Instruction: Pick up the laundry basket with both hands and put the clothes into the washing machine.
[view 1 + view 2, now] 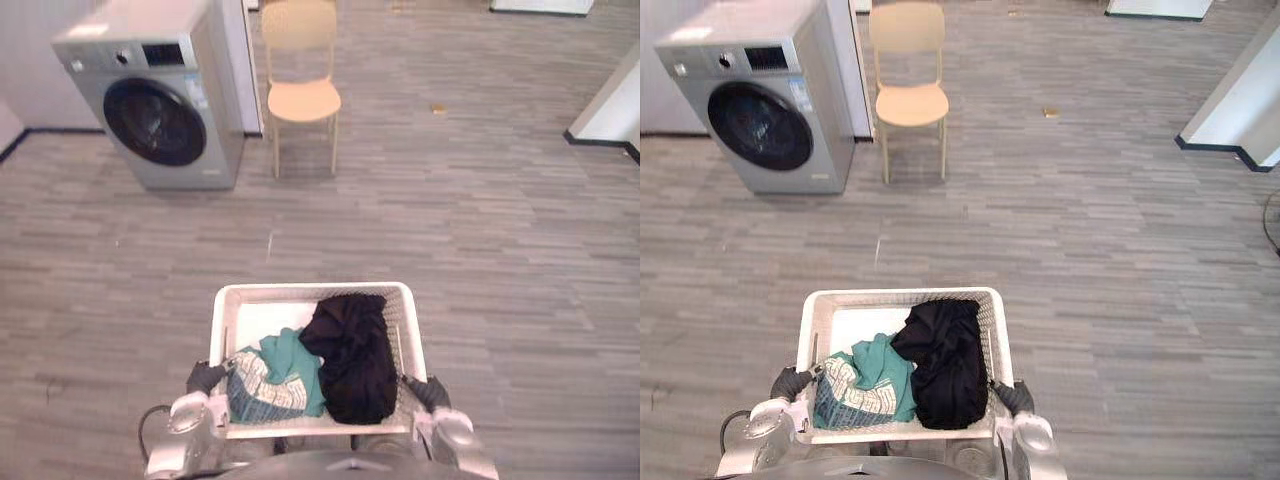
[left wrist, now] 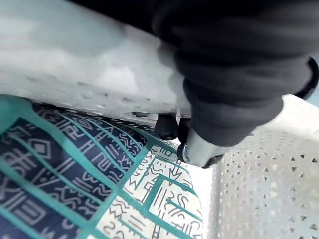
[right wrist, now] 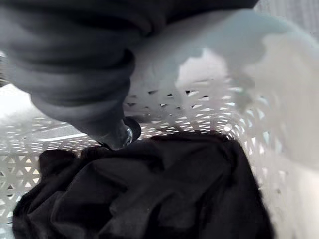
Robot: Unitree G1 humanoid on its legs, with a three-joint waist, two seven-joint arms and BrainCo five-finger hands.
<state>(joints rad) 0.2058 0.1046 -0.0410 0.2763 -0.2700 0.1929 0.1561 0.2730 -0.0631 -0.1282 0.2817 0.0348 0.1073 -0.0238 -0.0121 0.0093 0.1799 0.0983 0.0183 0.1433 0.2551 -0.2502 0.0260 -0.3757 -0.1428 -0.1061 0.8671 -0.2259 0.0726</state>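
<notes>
With my left hand point(image 1: 205, 377) and right hand point(image 1: 432, 392) each curled over a side rim of the laundry basket point(image 1: 310, 291), clothes point(image 1: 350, 355) heaped inside, I reckon the carry comes next, toward the washing machine point(image 1: 160, 95) well ahead.

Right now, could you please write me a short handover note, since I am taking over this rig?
Left hand: curled over the left rim of the laundry basket.
Right hand: curled over the right rim.
The basket is held in front of the robot, with a teal patterned garment and a black garment inside.
Washing machine: ahead to the left across the floor. Its door looks closed, and a chair stands beside it.
Done: basket gripped with both hands.
Left: carry it to the machine, open the door, load the clothes.
</notes>
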